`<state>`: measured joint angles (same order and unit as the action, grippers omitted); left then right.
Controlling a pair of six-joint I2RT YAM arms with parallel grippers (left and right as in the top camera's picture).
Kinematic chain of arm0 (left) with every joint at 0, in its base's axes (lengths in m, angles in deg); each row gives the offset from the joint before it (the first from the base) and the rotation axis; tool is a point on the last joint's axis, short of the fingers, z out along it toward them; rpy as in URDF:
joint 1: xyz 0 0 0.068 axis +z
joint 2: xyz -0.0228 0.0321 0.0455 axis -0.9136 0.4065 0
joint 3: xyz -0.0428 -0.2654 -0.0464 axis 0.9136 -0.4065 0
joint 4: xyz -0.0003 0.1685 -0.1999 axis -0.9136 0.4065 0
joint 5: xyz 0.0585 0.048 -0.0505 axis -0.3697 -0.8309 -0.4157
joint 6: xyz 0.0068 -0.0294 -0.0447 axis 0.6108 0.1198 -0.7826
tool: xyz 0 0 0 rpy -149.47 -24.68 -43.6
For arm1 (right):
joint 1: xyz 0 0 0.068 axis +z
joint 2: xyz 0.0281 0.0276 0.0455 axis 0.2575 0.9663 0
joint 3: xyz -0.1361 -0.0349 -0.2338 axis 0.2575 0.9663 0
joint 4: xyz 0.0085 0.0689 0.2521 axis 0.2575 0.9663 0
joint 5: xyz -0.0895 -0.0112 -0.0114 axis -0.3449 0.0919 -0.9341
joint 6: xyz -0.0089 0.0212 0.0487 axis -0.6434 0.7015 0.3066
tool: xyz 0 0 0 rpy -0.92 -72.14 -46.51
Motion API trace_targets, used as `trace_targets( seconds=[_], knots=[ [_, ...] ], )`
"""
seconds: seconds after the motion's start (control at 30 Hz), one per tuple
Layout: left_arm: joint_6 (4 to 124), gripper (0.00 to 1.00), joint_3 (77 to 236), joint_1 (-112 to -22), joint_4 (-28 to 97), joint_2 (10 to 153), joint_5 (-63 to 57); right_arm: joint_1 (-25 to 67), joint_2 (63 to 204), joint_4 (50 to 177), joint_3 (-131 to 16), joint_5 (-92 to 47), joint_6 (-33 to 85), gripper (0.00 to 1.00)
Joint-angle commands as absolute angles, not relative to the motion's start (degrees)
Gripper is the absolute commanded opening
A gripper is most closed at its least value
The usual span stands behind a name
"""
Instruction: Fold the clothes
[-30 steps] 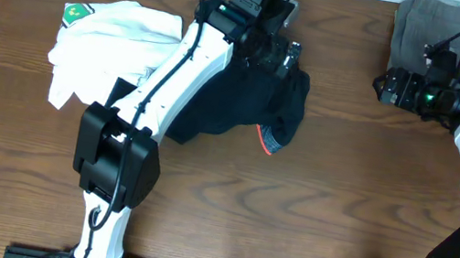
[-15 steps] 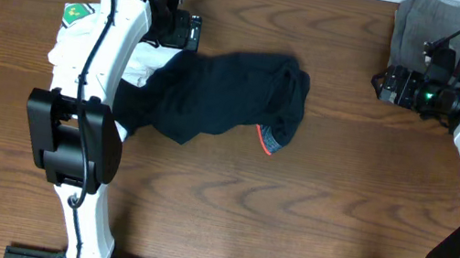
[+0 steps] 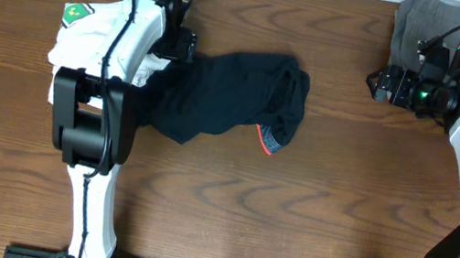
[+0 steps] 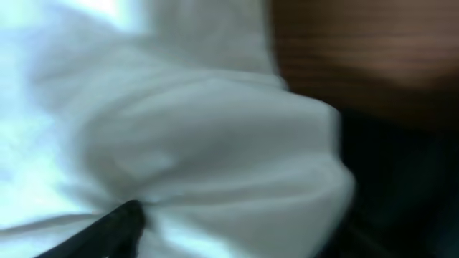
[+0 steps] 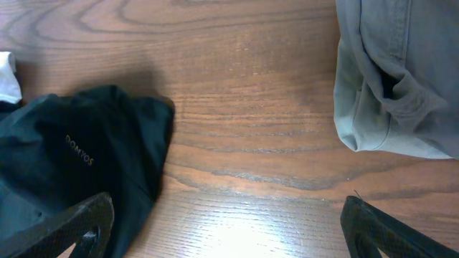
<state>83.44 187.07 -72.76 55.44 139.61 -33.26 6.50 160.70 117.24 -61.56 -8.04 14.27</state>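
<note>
The black trousers lie crumpled near the middle of the wooden tabletop, running from lower left to upper right. A bit of coral-red and grey waistband shows at their lower right edge. Touching their left end is the white T-shirt, bunched in a heap at the left of the tabletop, its green print turned up near the far left edge. The left arm reaches across that heap, and the left gripper sits right where white cloth meets black — low over the meeting of the two garments. Its wrist view is smeared with blur. White fabric fills most of it, and dark cloth and a patch of wood show at the right. Only one dark finger shows at the bottom edge, so I cannot tell whether the gripper is spread or pinching cloth.

The right gripper hangs at the right side of the tabletop with its fingers spread wide and nothing between them but bare wood. In its wrist view the trousers lie at the left, with small pale lettering on the fabric. The grey-khaki shorts lie at the upper right — well apart from the trousers. From overhead the shorts lie at the far right corner, just behind the right gripper and partly under its cables.
</note>
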Motion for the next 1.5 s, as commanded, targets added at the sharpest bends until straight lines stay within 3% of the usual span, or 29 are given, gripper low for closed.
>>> trace_targets(
  seconds=[0.0,0.17,0.4,0.5,0.77,0.87,1.0,1.03,1.23,1.37,1.47],
  knots=[
    [78.5,0.68,186.4,-71.3,53.6,140.2,-44.0,6.7,160.2,117.2,-62.6,-8.0,14.4,0.99],
    [77.3,0.54,186.4,-68.6,49.2,140.3,-46.0,6.7,160.2,117.3,-62.6,-8.1,14.4,0.99],
    [77.3,0.45,187.5,-62.8,45.1,140.2,-54.3,6.7,160.2,117.3,-62.6,-8.5,14.3,0.99],
    [77.3,0.36,188.8,-59.8,44.2,140.2,-54.7,6.8,160.2,117.3,-62.6,-8.5,14.4,0.99],
    [77.3,0.38,192.3,-52.6,39.3,139.8,-54.7,6.7,160.2,116.4,-62.6,-8.5,14.4,0.99],
    [77.3,0.53,192.6,-51.1,38.8,139.7,-54.7,6.7,160.2,116.4,-62.6,-8.5,14.4,0.99],
    [75.9,0.93,192.6,-50.5,41.8,139.5,-54.5,6.7,160.2,116.4,-62.6,-8.5,14.4,0.99],
    [74.9,0.98,192.6,-50.5,43.2,139.3,-54.0,6.7,160.2,116.4,-62.6,-8.5,14.4,0.99],
    [65.6,0.98,192.6,-48.6,54.7,136.3,-38.0,6.8,160.2,116.8,-62.6,-8.5,14.4,0.99],
    [66.1,0.98,192.6,-46.9,62.6,134.7,-20.7,6.8,160.2,117.4,-62.6,-8.5,14.4,0.99],
    [69.5,0.98,192.6,-47.3,66.6,134.6,-17.6,8.1,160.2,117.8,-62.5,-7.8,14.4,0.99]
  ],
)
